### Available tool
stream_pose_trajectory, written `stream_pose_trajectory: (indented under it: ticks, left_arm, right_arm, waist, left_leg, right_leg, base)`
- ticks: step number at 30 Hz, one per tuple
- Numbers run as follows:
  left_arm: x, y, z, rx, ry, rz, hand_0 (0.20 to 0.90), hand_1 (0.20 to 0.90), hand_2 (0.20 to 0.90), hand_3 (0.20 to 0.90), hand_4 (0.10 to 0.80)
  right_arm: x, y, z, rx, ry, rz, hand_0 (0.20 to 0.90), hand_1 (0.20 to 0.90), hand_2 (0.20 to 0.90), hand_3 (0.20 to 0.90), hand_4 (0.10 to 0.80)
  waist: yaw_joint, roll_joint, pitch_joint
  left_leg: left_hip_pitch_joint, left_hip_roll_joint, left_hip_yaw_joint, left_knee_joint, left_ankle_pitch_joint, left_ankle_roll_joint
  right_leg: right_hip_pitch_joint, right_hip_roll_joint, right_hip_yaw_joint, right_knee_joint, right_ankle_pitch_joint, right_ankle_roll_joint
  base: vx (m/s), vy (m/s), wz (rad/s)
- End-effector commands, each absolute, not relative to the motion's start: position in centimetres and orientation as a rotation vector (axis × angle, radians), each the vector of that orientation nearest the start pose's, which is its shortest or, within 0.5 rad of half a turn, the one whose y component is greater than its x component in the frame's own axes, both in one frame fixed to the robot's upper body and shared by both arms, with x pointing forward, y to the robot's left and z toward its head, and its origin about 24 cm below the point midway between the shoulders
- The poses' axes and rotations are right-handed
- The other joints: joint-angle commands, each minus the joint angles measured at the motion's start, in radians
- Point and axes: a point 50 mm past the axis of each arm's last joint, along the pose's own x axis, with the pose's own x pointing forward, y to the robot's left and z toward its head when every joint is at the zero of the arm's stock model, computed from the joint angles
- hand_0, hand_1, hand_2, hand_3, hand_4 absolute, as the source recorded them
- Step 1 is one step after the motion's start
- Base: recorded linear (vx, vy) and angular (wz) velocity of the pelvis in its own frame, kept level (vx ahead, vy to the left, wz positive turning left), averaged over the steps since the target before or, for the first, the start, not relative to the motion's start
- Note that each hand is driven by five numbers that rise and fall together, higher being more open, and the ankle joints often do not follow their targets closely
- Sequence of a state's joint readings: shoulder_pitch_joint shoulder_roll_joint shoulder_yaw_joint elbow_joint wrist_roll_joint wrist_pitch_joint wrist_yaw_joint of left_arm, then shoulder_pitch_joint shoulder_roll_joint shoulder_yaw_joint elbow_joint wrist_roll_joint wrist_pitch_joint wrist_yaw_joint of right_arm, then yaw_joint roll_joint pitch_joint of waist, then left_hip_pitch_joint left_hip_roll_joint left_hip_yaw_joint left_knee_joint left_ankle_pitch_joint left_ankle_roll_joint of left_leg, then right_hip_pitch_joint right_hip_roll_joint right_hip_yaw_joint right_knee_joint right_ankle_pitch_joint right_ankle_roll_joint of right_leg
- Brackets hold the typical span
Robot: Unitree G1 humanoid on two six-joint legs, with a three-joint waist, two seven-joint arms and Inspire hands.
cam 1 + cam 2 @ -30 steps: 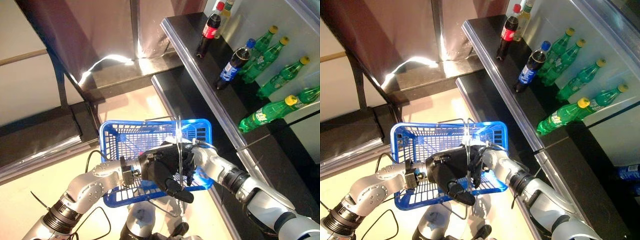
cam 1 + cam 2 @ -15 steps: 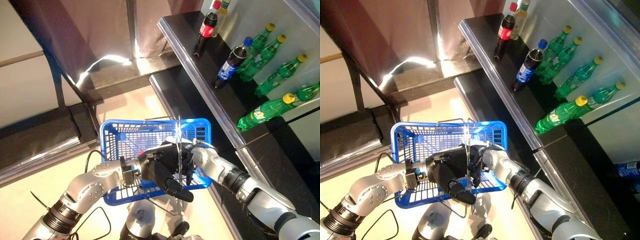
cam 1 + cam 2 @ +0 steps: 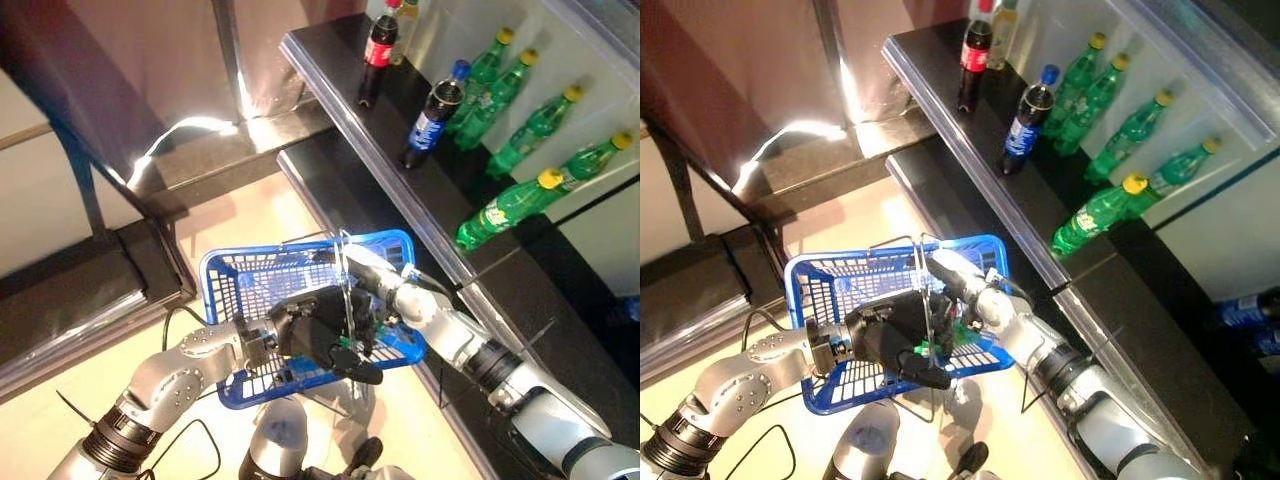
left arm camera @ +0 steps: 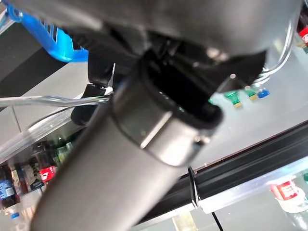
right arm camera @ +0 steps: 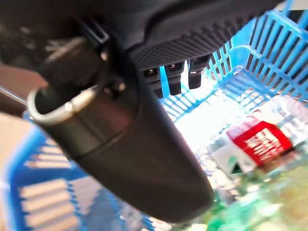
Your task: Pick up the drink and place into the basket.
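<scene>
Hanging over the blue basket (image 3: 225, 275), the right hand (image 3: 375, 290) reaches in from the shelf side, and the drink (image 5: 252, 144) lies in the basket just past its fingers, red label up among green and clear packaging; long axis can't be read. Right fingers (image 5: 175, 79) look straight and off the drink, so released, as far as the wrist view shows. The left hand (image 3: 318, 335) is clenched on the wire handle (image 3: 345, 290) at the basket's near side. Eye views hide the drink behind both hands, showing only a green glint; left wrist view shows thumb and dark fingers at the wire handle, shelf bottles (image 3: 500, 210) beyond. Judgement: drop done, right hand is free to leave.
</scene>
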State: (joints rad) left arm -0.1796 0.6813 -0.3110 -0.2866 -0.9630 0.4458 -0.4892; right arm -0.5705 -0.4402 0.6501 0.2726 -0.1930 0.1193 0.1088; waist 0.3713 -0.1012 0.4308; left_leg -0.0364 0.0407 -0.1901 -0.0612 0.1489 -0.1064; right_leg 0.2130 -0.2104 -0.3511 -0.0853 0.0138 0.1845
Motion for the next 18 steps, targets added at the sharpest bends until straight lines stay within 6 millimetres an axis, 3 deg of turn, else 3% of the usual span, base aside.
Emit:
stream_pose_trajectory:
  ticks: [1, 9, 18]
  left_arm:
    - [21.9, 10.8, 19.9, -0.622, -0.552, -1.235, 0.300, 0.300, 0.300, 0.200, 0.100]
    - [22.8, 14.0, 18.9, -0.630, -0.590, -0.996, 0.300, 0.300, 0.300, 0.200, 0.100]
    - [23.5, 18.0, 15.8, -0.663, -0.535, -0.698, 0.300, 0.300, 0.300, 0.200, 0.100]
  right_arm:
    - [30.5, -9.5, 7.4, -0.807, -0.188, 0.545, 0.900, 0.900, 0.900, 0.900, 0.800]
    - [27.8, -12.2, 9.1, -0.611, -0.315, 0.398, 0.900, 0.900, 0.900, 0.900, 0.800]
    - [25.8, -16.5, 7.6, -0.444, -0.239, 0.233, 0.900, 0.900, 0.900, 0.900, 0.800]
  waist:
    - [-0.076, 0.022, -0.368]
    - [-0.160, 0.053, -0.365]
    - [-0.256, 0.076, -0.366]
  left_leg:
    - [0.069, 0.029, 0.071, -0.026, -0.086, 0.014]
    - [0.083, 0.038, 0.138, -0.026, -0.103, 0.019]
    - [0.109, 0.053, 0.219, -0.026, -0.127, 0.021]
  right_leg:
    - [-0.037, 0.001, 0.014, -0.002, 0.045, 0.002]
    - [-0.061, -0.008, 0.079, -0.002, 0.048, 0.013]
    - [-0.090, -0.017, 0.136, -0.002, 0.054, 0.019]
  base:
    - [-0.037, 0.059, -0.35]
    - [-0.026, 0.052, -0.28]
    - [-0.012, 0.040, -0.25]
